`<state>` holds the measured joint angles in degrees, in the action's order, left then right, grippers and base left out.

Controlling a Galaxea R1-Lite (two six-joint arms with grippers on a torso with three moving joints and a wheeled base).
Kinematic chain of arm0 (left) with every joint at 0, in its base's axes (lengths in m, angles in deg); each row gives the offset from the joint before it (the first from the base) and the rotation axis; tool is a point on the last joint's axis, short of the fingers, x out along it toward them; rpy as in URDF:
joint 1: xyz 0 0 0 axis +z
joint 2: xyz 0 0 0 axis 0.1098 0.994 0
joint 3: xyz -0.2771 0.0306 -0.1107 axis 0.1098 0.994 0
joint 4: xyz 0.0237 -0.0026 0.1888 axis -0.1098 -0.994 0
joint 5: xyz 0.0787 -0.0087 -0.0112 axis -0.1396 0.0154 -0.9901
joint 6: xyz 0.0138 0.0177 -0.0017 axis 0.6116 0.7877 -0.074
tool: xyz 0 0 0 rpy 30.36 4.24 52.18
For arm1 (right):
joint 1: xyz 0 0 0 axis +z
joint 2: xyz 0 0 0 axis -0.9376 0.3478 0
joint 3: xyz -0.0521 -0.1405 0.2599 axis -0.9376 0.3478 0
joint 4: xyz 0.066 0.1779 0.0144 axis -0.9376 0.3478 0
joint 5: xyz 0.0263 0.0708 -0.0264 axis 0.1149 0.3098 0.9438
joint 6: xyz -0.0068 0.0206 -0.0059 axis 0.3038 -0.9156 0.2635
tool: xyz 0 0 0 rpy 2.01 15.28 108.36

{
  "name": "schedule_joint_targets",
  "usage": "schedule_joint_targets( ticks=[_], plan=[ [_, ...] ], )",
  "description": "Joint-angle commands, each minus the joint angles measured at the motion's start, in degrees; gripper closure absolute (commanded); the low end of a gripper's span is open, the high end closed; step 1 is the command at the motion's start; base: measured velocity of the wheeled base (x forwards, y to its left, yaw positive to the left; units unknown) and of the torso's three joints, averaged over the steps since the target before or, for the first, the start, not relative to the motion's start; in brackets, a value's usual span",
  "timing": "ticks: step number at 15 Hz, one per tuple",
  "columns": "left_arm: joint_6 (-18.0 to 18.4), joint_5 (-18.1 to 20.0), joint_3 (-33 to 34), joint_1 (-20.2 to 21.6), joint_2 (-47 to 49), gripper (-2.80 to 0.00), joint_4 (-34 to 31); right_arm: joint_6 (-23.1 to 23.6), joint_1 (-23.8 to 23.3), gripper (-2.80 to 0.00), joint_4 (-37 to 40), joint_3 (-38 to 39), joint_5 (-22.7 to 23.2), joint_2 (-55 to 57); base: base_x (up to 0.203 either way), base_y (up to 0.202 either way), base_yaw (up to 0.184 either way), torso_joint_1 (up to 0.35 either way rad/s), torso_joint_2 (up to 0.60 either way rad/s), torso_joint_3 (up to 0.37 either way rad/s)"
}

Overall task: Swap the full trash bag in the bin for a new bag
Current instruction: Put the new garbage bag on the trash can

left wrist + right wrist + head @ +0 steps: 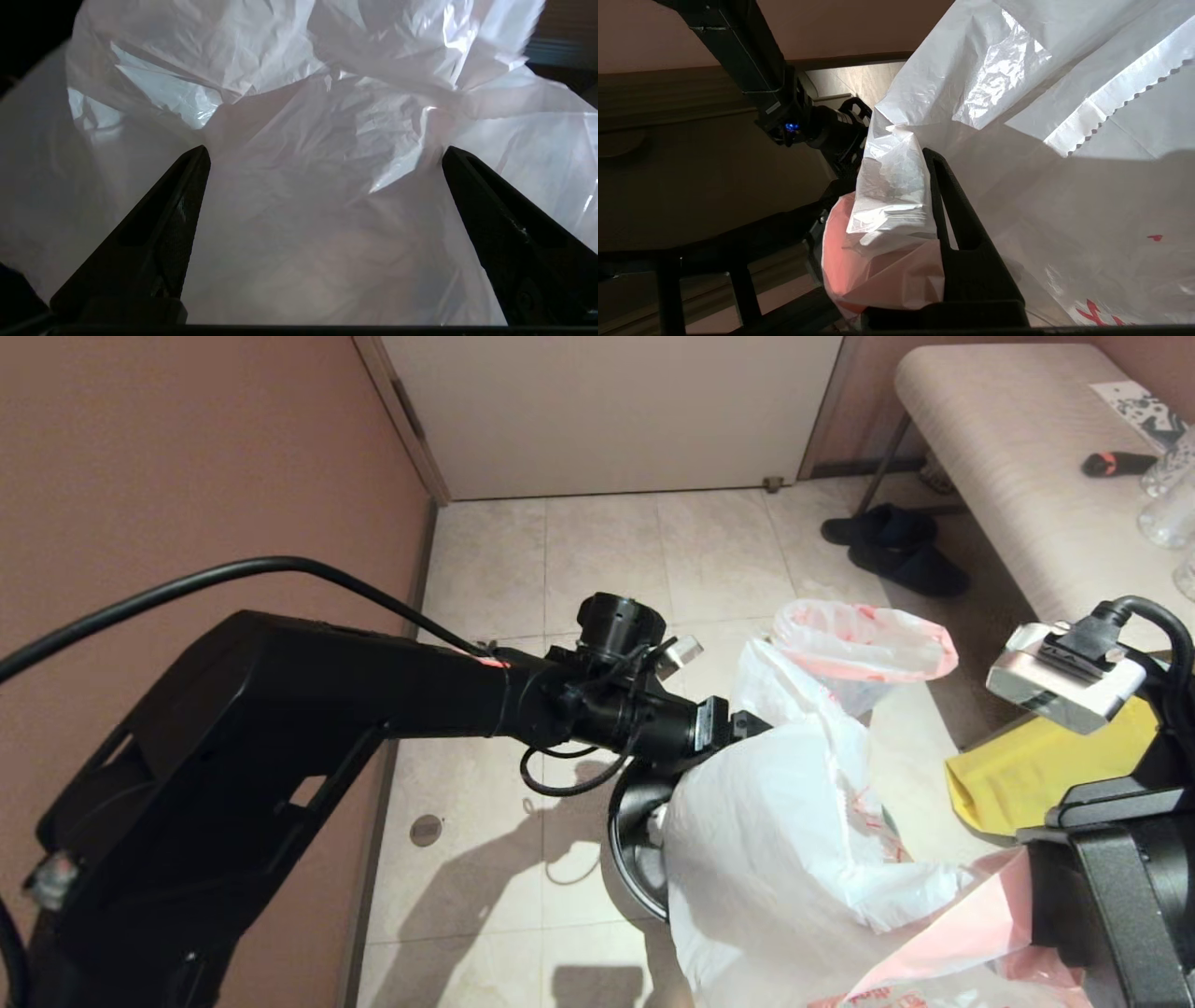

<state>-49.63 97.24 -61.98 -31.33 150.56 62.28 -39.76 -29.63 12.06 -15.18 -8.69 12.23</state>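
Observation:
The new bag [784, 840], limp and white with a pink-red rim band, hangs in front of me over the black bin [633, 845], hiding most of it. My right gripper [908, 161] at the lower right is shut on a bunched fold of the new bag's rim [882, 261]; only one finger [957, 219] shows. My left gripper [324, 151] reaches in from the left at the bag's upper side, open, its fingers [177, 219] spread wide with white film [317, 224] across the gap. Behind stands a second bag with a pink-red rim [864, 649], apparently the full trash bag; its contents do not show.
A big yellow bag [1036, 770] lies to the right, beside a padded bench [1018, 457] carrying bottles. Dark slippers [896, 551] sit under the bench's end. A brown wall [187, 476] runs close on the left, with a floor drain [426, 830] and a door [607, 411] beyond.

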Motion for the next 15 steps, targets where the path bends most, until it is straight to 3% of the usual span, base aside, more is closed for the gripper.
schedule_joint_targets(
  ticks=[1, 5, 7, 10, 13, 15],
  plan=[
    [-0.12, 0.11, 4.31, -0.47, -3.3, -2.8, 0.07, -1.67, 0.06, 0.0, -0.01, -0.25, 0.15, -1.73, 0.0, 0.0, 0.0, 0.0, 0.0, 0.0],
    [2.53, -0.83, 13.74, -1.86, -7.8, -2.8, 0.22, -2.44, -0.02, 0.0, 0.26, -0.24, 0.13, -3.1, 0.0, 0.0, 0.0, 0.0, 0.0, 0.0],
    [2.95, -2.91, 17.61, -3.12, -9.41, -2.8, 0.45, -6.73, -0.01, 0.0, 0.01, -0.18, 0.3, -3.12, 0.0, 0.0, 0.0, 0.0, 0.0, 0.0],
    [3.51, -4.26, 23.65, -3.57, -10.59, -2.8, 0.83, -7.08, -0.84, 0.0, -0.01, 1.2, 0.35, -1.93, 0.0, 0.0, 0.0, 0.0, 0.0, 0.0],
    [4.5, -9.27, 28.2, -2.96, -8.69, -2.8, 8.7, -6.3, -3.74, 0.0, -0.55, 3.27, 2.51, 0.72, 0.0, 0.0, 0.0, 0.0, 0.0, 0.0],
    [4.53, -11.61, 29.43, -1.84, -6.72, -2.8, 13.43, -2.95, -6.35, 0.0, -3.23, 5.37, 3.69, 3.44, 0.0, 0.0, 0.0, 0.0, 0.0, 0.0]
  ],
)
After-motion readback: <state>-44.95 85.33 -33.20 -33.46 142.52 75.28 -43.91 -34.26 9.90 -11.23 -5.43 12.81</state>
